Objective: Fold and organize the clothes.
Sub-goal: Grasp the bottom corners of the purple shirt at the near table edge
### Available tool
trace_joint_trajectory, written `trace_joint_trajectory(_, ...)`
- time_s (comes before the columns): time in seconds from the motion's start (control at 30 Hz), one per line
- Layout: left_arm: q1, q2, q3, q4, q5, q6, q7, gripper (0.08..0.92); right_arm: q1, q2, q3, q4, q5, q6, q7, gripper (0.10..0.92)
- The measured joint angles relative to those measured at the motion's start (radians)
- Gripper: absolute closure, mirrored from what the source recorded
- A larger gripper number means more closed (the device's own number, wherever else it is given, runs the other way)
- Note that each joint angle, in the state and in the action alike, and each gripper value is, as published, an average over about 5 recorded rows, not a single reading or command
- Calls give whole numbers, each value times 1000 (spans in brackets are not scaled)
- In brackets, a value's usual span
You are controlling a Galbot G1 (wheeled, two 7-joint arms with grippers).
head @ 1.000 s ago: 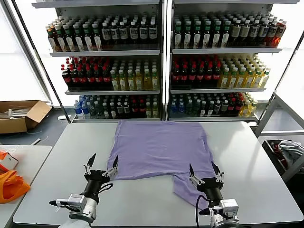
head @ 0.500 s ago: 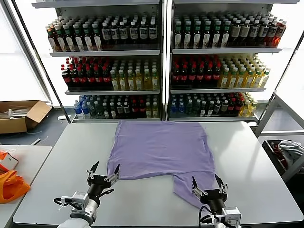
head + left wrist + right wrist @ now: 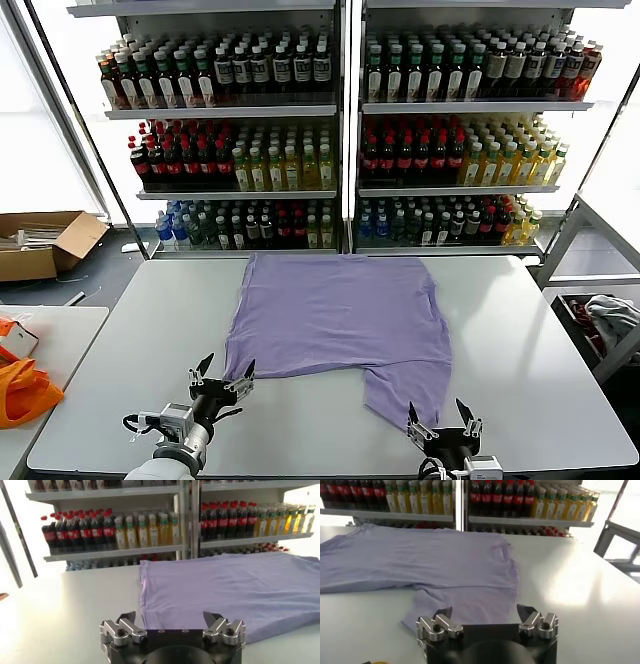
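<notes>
Shelves of bottled drinks [image 3: 340,130] fill the upper frame behind our white table [image 3: 120,330]. We see the lavender T-shirt [image 3: 340,315] spread plain side up across the centre, one sleeve trailing toward the lower right. Our left gripper [image 3: 222,372] and right gripper [image 3: 441,420] hover low in the frame, fingers apart, holding nothing. We judge folding is under way; next, each should reach forward and pinch the near hem.

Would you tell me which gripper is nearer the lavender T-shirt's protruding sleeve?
Right. The right gripper sits open just before the thin lavender T-shirt's sleeve; the left gripper is open near the opposite corner.
</notes>
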Motion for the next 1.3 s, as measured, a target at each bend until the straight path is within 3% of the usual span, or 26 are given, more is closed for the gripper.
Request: trace_joint_trajectory(1.3, -29, 26, 4, 83, -54, 15, -1, 177, 13, 66, -44, -65, -34, -26, 22, 206)
